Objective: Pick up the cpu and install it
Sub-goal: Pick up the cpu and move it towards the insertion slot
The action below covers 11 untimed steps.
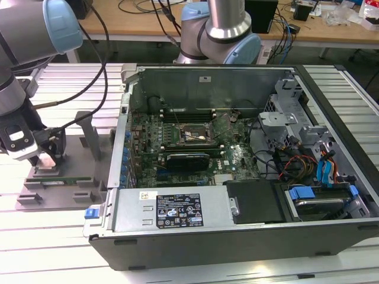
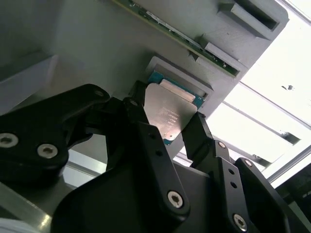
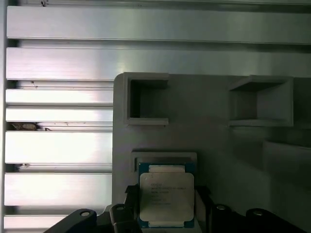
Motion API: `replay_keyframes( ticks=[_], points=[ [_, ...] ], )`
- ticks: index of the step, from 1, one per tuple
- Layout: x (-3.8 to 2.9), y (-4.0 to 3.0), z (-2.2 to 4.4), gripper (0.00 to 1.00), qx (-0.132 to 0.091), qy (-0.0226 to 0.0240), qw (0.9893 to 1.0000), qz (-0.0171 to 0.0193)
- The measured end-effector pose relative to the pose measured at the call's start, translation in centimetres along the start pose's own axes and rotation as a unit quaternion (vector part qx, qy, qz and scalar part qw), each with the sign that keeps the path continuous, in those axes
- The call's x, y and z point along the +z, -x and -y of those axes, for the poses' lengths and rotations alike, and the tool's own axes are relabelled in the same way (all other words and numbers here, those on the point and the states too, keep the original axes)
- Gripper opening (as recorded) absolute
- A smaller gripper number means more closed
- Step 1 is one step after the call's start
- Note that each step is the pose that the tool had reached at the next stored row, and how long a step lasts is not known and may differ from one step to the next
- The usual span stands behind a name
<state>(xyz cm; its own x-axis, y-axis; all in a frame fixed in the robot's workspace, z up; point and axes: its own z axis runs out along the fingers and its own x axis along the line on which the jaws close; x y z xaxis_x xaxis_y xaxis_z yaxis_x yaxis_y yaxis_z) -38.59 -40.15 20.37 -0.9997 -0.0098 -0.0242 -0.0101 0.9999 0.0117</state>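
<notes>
The cpu (image 3: pixel 166 194) lay in a shallow pocket of a grey holder (image 3: pixel 209 141), with the gripper (image 2: pixel 167 125) jaws clamped on its two sides. The pocket's raised lip stood just past the chip, and a memory stick (image 2: pixel 180 36) sat farther along. Bare slatted table (image 3: pixel 58 145) lay open beside the holder's edge. The case (image 1: pixel 207 83) stood well apart, toward the exterior view's right.

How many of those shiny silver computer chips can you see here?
1. The cpu sits in a recess of the grey holder, at the gripper, in both wrist views. Others may be hidden inside the computer case.
</notes>
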Motion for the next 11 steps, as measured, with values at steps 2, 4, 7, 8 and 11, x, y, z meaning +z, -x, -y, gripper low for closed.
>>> replay_keyframes(
  ticks=[2, 4, 7, 8, 11],
  points=[
    [-0.18, 0.00, 0.00, 0.55, 0.000, 0.0000, 1.0000, 0.0000],
    [-0.29, 0.01, 0.00, 0.55, 0.000, 0.0000, 1.0000, 0.0000],
    [-0.57, 0.01, -0.01, 0.55, 0.000, 0.0000, 1.0000, 0.0000],
    [-0.68, 0.02, -0.01, 0.55, 0.000, 0.0000, 1.0000, -0.0001],
    [-1.04, 0.03, -0.01, 0.55, 0.000, 0.0000, 1.0000, 0.0000]
  ],
)
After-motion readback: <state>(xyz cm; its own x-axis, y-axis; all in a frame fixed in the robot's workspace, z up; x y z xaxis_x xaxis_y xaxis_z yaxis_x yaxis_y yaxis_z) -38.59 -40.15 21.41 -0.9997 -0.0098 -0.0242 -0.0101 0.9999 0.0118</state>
